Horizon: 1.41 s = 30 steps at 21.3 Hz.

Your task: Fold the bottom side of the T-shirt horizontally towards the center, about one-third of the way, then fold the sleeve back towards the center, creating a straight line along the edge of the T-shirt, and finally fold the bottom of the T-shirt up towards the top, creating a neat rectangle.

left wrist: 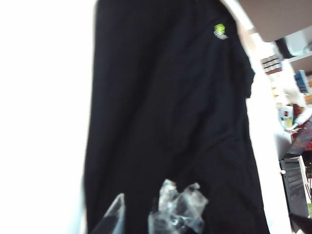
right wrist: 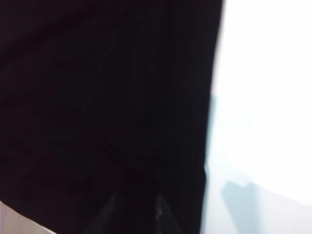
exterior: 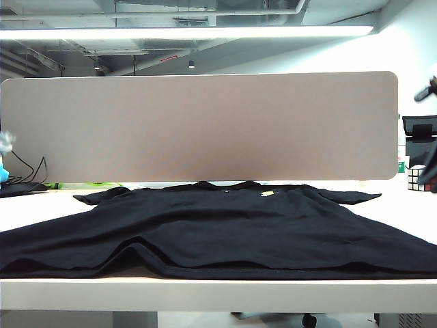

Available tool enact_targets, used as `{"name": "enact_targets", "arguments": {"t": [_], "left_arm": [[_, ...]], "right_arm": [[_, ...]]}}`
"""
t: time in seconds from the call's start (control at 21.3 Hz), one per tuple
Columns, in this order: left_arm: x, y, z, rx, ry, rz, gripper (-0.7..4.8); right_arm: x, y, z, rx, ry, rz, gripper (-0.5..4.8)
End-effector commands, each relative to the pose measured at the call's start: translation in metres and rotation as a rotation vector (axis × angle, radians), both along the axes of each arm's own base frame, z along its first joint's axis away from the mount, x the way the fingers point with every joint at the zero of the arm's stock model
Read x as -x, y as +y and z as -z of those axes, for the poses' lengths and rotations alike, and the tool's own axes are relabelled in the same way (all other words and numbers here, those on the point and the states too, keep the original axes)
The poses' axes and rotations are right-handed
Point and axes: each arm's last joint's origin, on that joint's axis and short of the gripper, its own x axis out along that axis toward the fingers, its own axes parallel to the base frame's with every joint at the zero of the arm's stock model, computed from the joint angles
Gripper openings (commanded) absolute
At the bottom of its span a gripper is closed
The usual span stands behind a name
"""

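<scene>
My left gripper (left wrist: pixel 141 219) and right gripper (right wrist: pixel 136 214) hang over the black T-shirt (exterior: pixel 218 225), jaws slightly apart and holding nothing, its hem (exterior: pixel 225 272) along the table (exterior: pixel 205 294) front, collar toward the grey divider (exterior: pixel 198 126).

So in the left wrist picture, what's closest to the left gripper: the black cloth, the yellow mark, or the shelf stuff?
From the left gripper:
1. T-shirt, right beneath the fingertips.
2. Yellow mark, up at the shirt's chest, by the collar end.
3. Shelf clutter, beyond the shirt's far side, off the cloth.
</scene>
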Motion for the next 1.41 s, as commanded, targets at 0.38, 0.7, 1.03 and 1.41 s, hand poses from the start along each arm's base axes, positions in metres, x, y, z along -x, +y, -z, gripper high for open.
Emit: {"name": "enact_targets", "arguments": {"t": [0.38,0.7,1.03,1.41], "left_arm": [[0.011,-0.005,0.032,0.071,0.274,0.063,1.56],[0.026,-0.009,0.040,0.013,0.396,0.118,1.57],[0.023,-0.011,0.038,-0.073,0.388,0.123,1.89],[0.016,-0.009,0.035,-0.047,0.335,0.092,1.84]], "right_arm": [[0.005,-0.005,0.017,-0.048,0.200,0.024,1.82],[0.014,-0.009,0.020,-0.058,0.290,0.044,2.84],[0.012,-0.012,0.020,-0.057,0.266,0.060,2.84],[0.011,-0.012,0.019,-0.058,0.256,0.058,2.84]]}}
